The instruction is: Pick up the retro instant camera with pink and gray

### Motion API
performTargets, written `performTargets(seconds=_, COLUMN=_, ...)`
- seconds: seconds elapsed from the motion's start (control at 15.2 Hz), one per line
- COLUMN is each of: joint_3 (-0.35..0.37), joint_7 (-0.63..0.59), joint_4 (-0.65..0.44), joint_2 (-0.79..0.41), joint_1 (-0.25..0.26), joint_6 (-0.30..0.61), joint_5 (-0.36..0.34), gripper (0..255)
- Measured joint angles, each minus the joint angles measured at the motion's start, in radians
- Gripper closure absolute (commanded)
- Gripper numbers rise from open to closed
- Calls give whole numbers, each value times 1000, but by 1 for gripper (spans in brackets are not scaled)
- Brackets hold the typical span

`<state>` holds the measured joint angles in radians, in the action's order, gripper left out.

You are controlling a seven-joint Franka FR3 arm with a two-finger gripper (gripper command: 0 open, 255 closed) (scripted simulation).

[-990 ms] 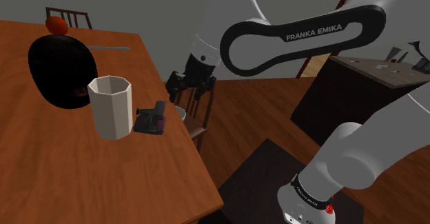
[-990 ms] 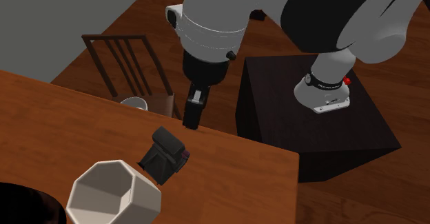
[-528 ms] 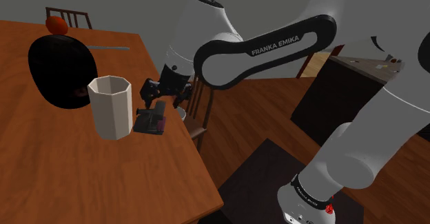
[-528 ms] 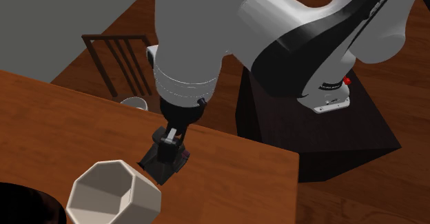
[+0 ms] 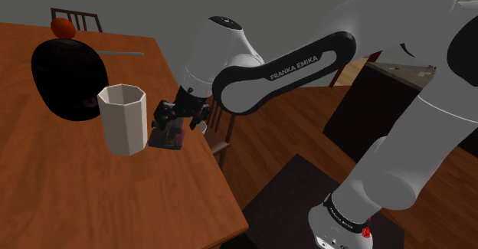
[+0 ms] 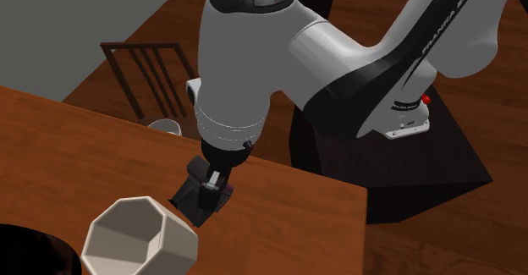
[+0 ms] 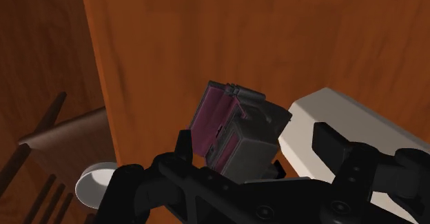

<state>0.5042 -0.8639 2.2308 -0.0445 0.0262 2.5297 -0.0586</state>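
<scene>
Black gripper (image 7: 253, 134): fingers spread wide and straddling the camera, clasping nothing. One fingertip (image 7: 184, 143) sits just beside the pink face; the other is apart from the body, on the cup's side.
Camera (image 7: 241, 138): boxy dark grey body with a pink front. It lies on the table (image 5: 61, 186) near the edge at the shoulder view's right, directly under the hand (image 5: 175, 117).
Handling (judged): a rigid shell, probably light. The smooth sides may slide under the pads, and the raised top parts look like the fragile bits.
Hold (judged): across the two flat sides of the grey body, low down, avoiding the pink face and the top ridge.
Cup (image 5: 122, 119): white, faceted, upright, just beside the camera on the shoulder view's left. It leaves that finger little room.
Farther off: a black rounded mass (image 5: 69, 75), then an orange thing (image 5: 63, 27) and a chair back (image 5: 76, 16) at the far end.
</scene>
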Motion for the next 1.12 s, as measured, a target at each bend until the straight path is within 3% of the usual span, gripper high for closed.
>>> performTargets(seconds=0.66, joint_3=0, joint_7=-1, joint_4=1, joint_2=-2, joint_1=0, joint_6=5, joint_5=-3, gripper=255)
performTargets(seconds=1.12, joint_3=1, joint_7=28, joint_4=-34, joint_2=45, joint_1=-3, joint_6=-72, joint_5=39, gripper=255)
